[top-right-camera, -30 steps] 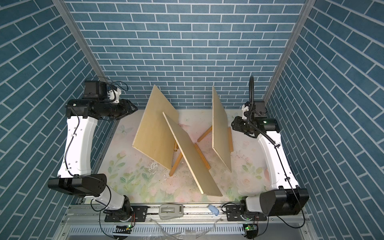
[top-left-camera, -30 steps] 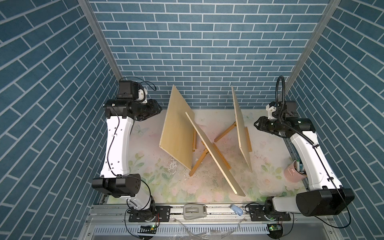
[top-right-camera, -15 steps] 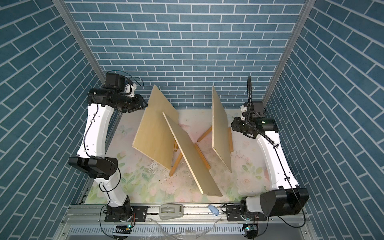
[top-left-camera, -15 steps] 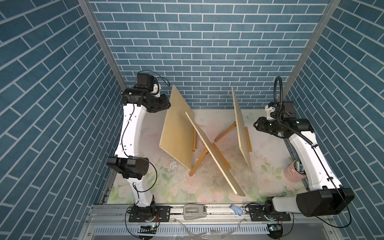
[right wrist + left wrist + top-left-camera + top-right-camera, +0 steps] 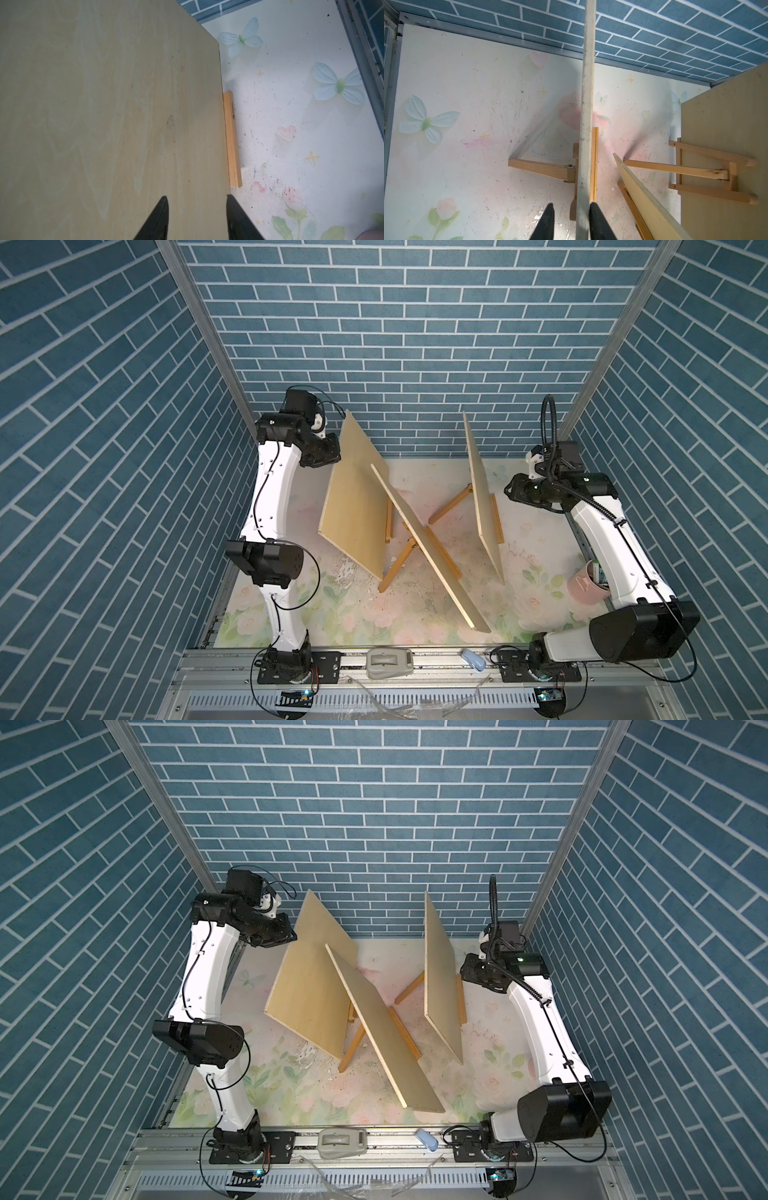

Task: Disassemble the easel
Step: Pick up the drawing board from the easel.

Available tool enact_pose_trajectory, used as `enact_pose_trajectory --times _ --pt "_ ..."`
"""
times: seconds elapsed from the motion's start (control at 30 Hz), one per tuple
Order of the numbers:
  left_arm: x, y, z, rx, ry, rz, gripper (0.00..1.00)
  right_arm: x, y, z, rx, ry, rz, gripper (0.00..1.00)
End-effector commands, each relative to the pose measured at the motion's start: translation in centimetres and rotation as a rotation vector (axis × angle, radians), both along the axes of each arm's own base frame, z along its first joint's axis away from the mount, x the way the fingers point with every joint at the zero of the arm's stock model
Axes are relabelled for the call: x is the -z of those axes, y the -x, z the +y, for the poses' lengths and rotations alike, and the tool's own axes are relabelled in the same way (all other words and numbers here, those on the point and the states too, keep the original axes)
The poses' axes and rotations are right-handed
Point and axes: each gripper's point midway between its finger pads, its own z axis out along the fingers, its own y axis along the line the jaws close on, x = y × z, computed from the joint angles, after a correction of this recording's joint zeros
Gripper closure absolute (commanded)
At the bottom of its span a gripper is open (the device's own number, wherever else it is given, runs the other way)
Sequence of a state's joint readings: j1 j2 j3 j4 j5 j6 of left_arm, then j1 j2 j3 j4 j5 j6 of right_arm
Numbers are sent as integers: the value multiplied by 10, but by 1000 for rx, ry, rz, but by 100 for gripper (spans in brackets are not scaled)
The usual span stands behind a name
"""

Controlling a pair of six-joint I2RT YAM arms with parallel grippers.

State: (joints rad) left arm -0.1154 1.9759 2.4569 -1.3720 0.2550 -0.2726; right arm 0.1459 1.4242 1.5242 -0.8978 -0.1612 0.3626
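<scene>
Over the left board (image 5: 353, 506), my left fingers (image 5: 598, 224) loosely straddle its edge (to lift it); right fingers (image 5: 155, 220) gape empty.

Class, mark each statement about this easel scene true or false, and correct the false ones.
1. The left gripper straddles the top edge of the left board. True.
2. The right gripper clamps the right board. False: its jaws stand open with nothing between them.
3. The middle board lies flat. False: it leans tilted on its easel.
4. A pink cup stands beside the right arm. True.
</scene>
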Motion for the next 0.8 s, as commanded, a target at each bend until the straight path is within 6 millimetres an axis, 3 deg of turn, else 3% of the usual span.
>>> enact_pose_trajectory --times 0.0,0.33,0.6,0.77 --pt "6 -1 -6 21 -10 17 70 -8 -6 3 11 -11 -18 54" --pt "25 -6 -22 43 -23 61 72 -4 -10 5 3 -5 -9 54" --pt "32 -8 -22 32 -31 80 75 -2 -11 4 -9 17 -1 54" --pt "33 -6 -20 26 -44 89 95 -2 -14 4 -16 27 5 54"
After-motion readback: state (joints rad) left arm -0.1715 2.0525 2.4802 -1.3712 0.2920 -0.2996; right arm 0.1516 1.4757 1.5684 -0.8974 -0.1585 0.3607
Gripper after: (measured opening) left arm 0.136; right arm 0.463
